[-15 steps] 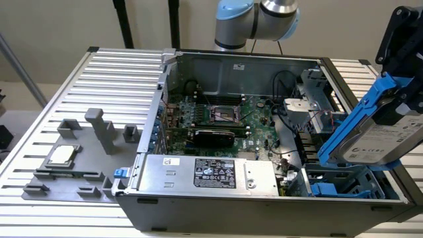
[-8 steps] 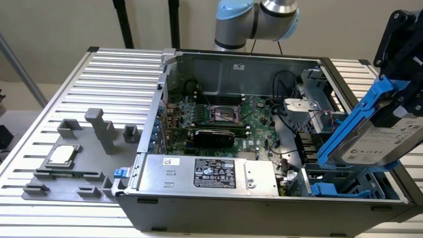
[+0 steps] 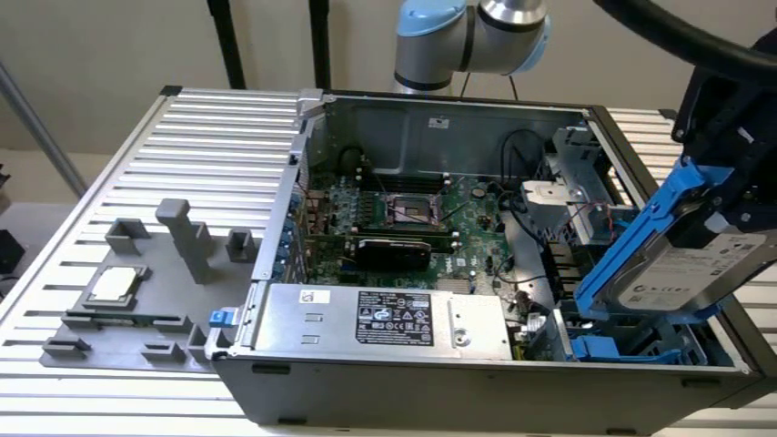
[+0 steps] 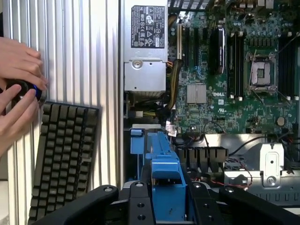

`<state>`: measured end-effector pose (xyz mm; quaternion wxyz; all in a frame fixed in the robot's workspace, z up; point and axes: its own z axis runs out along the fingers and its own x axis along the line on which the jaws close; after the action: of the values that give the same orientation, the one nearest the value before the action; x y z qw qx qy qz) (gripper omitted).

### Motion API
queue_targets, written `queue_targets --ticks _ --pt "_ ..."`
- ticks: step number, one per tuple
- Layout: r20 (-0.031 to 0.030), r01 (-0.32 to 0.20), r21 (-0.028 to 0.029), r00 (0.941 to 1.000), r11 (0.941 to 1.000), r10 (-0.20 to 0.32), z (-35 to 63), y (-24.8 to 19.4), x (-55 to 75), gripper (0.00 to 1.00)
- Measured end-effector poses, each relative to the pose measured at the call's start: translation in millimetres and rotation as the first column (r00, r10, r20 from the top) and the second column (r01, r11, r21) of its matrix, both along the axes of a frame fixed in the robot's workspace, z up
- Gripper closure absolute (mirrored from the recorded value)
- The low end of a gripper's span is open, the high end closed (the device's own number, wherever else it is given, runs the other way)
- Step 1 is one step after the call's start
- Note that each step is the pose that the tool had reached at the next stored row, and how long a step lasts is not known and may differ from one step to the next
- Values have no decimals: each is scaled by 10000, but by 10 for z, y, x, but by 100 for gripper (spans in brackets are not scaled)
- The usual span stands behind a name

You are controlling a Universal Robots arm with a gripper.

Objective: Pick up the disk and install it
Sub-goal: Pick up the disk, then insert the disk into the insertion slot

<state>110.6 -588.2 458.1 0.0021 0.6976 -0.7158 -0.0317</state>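
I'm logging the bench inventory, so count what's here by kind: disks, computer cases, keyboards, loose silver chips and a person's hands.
disk: 1
computer case: 1
keyboard: 1
silver chip: 1
person's hands: 2
Total: 6

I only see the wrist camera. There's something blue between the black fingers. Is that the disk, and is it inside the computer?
Observer: Yes, the gripper holds the disk. It hangs tilted over a corner of the computer case, not seated.
Operator: What's under it?
Observer: A blue cage in the case's corner at the exterior view's right, just below the disk's lower end.
Operator: Is anything beside the computer?
Observer: A grey tray at the exterior view's left, with a small silver chip lying on it.
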Motion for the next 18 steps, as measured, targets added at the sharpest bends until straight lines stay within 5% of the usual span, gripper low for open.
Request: queue_targets --ticks 18 --pt "9 -196 2 9998 9998 196 -217 0 -3 100"
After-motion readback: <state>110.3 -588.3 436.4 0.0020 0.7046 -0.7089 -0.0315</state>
